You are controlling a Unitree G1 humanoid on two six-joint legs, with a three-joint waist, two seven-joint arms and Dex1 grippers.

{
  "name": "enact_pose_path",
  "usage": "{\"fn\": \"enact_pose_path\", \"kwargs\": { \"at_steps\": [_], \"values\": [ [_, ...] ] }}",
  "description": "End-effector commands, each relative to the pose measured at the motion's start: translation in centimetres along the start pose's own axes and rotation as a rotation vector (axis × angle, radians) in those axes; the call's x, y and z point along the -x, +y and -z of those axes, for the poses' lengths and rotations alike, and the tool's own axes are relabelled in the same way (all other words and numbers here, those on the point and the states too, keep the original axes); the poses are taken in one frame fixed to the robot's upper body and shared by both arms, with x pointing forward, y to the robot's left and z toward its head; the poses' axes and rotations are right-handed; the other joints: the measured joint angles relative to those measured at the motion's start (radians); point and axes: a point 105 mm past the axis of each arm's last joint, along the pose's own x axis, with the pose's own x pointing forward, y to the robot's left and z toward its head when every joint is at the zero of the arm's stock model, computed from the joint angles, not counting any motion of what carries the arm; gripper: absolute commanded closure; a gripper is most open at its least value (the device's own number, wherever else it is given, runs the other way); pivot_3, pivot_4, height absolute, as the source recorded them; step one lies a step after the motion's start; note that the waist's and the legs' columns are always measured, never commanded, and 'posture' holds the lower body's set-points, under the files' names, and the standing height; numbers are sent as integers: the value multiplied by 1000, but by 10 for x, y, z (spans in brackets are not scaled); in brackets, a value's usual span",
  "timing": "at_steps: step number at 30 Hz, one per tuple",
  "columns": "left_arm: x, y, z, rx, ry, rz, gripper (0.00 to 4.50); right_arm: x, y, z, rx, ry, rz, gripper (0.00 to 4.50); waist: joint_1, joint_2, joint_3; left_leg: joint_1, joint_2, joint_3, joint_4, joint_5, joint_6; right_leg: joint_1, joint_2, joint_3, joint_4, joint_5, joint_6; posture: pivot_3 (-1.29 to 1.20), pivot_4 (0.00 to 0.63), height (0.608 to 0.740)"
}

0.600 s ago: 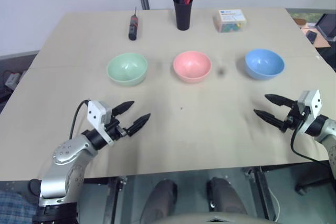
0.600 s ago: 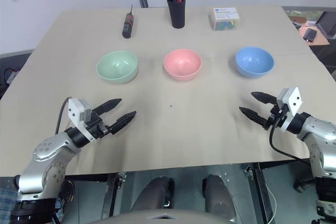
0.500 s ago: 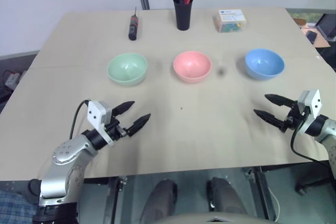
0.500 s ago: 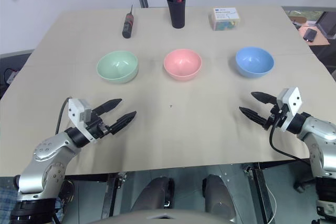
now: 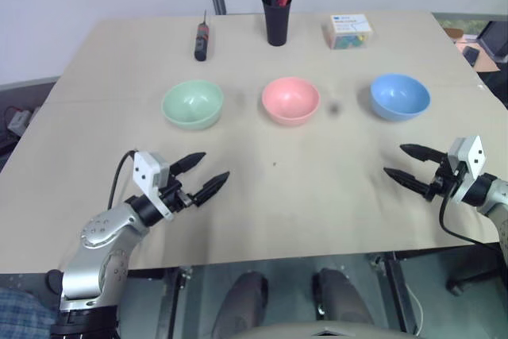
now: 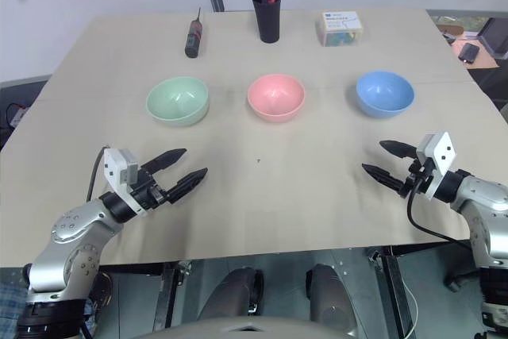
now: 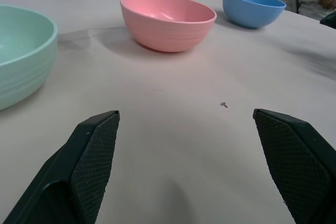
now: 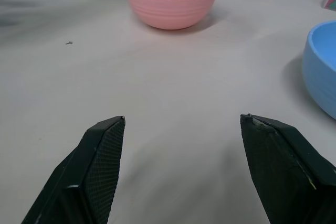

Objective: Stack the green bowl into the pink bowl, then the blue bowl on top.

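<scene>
You can't read the label on the clear box [image 5: 348, 30]. Your pale desk [image 5: 262, 196] backs onto a white wall. The left tool [image 5: 201, 176] and right tool [image 5: 411, 162] both gape wide, holding nothing.

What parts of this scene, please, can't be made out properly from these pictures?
- Green bowl: cut off by the edge of the left wrist view.
- Blue bowl: cut off by the edge of the right wrist view.
- Clear box: its label and coloured contents are too small to read in the head views.
- Black cup: its wall hides the lower parts of the pens.
- Dark speck on the table: too small to identify.
</scene>
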Motion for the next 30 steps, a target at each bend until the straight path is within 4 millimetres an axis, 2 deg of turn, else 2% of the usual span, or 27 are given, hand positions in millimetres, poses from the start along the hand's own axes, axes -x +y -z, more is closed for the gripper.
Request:
{"fn": "enact_pose_path", "kwargs": {
  "at_steps": [1, 7, 13, 20, 23, 30],
  "values": [
    [1, -3, -13, -48, -48, 17, 179, 1, 3, -9, 45, -19, -16, 806, 0, 0, 0, 0, 0, 0, 0, 0, 0, 0, 0, 0, 0, 0, 0, 0, 150, 740],
    [0, -5, -14, -53, -63, 19, 179, -3, 6, -13, 50, -26, -37, 806, 0, 0, 0, 0, 0, 0, 0, 0, 0, 0, 0, 0, 0, 0, 0, 0, 150, 740],
    [-2, -8, -25, -58, -159, 30, 179, -24, 3, -28, 77, 18, -6, 806, -2, 0, 0, 0, 0, 0, 0, 0, 0, 0, 0, 0, 0, 0, 0, 0, 150, 740],
    [-4, -15, -33, -13, -239, 56, 179, -73, 20, -66, 299, 16, -133, 806, -4, 0, 0, 0, 0, 0, 0, 0, 0, 0, 0, 0, 0, 0, 0, 0, 150, 740],
    [-4, -14, -38, -14, -279, 35, 179, -109, 25, -87, 409, 15, -193, 806, -10, 0, 0, 0, 0, 1, 0, 1, -2, 0, 0, 0, 0, 0, 0, 0, 150, 740],
    [-2, -17, -36, -8, -291, 14, 179, -167, 43, -104, 595, 54, -331, 806, -7, 0, 0, -2, 0, -1, 0, 2, -4, -1, 0, -1, -2, 0, 0, 0, 150, 740]
  ]
}}
